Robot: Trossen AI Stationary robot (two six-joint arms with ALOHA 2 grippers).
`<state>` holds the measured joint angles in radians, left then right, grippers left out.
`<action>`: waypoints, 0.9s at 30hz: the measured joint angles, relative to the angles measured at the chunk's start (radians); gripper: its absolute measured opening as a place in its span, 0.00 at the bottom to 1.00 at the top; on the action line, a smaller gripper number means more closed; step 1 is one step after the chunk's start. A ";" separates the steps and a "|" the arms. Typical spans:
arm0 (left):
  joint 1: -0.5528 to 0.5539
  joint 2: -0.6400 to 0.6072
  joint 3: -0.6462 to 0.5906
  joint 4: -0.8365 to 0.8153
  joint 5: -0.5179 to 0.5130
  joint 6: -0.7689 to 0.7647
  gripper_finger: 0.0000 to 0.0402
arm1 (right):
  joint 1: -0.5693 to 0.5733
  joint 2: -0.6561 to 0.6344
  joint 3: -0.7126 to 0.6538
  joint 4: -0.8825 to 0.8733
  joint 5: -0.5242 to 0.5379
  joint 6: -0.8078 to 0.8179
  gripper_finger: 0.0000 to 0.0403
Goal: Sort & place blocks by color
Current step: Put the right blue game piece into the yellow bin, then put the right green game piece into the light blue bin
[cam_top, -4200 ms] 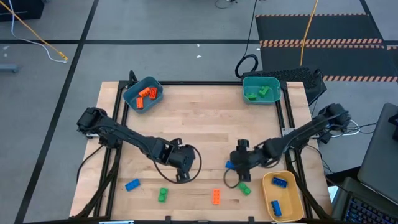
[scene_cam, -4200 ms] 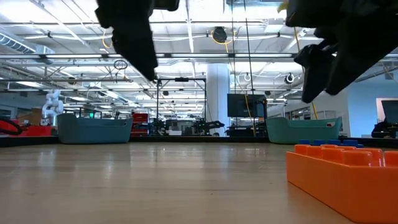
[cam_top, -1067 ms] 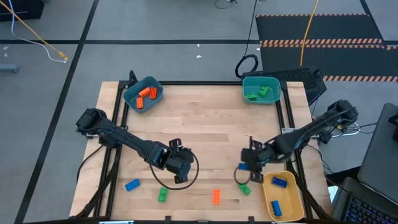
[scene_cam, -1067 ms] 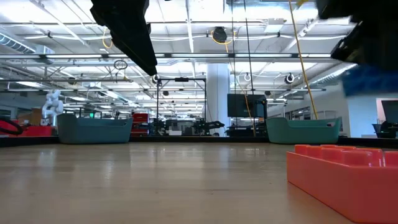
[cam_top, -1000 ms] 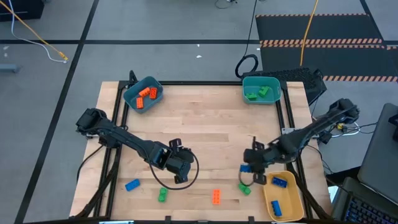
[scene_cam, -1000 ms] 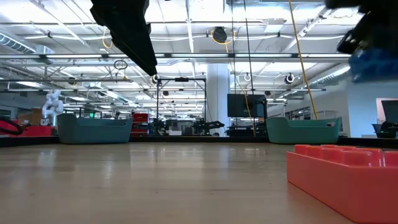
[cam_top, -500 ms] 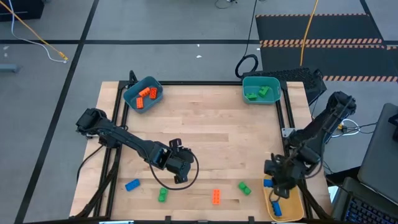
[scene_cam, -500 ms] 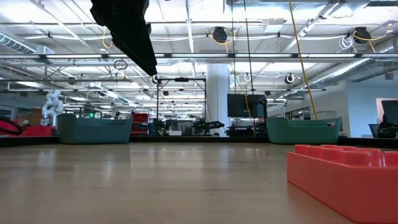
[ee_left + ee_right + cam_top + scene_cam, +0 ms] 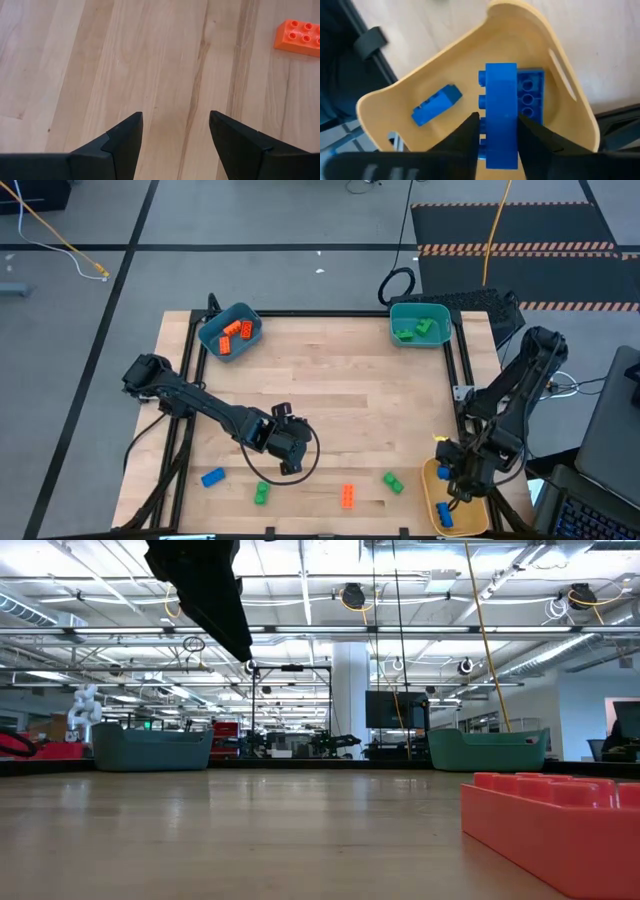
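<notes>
Your right tool hangs over the yellow bin at the desk's front right corner, its fingers set narrow on either side of a blue block and touching it, so the block reads as gripped and held above the bin's floor. Inside the bin you have two more blue blocks: one lying flat just behind the held block, one tilted toward the other wall. Your left tool sits over bare wood near the front middle of the desk, fingers spread wide, nothing between them. Loose blocks along the front edge, from the left side: a blue one, a green one, an orange one, another green one. The bin at the back left corner holds orange blocks; the bin at the back right holds green ones.
</notes>
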<state>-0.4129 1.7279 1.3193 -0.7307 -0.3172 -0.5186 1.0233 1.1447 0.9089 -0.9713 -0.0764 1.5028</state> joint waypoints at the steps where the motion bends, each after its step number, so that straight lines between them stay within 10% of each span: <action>1: 0.000 0.000 0.000 -0.001 0.000 0.000 0.58 | 0.000 0.004 0.000 -0.004 0.001 0.003 0.32; 9: 0.000 0.000 0.000 -0.023 0.001 -0.003 0.58 | 0.000 0.015 0.000 -0.008 -0.002 0.012 0.70; 27: -0.049 -0.001 0.000 -0.234 0.137 -0.170 0.58 | 0.000 0.015 0.000 -0.007 -0.006 0.029 0.65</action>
<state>-0.4623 1.7271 1.3197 -0.9650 -0.1802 -0.6888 1.0236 1.1595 0.9085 -0.9778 -0.0820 1.5317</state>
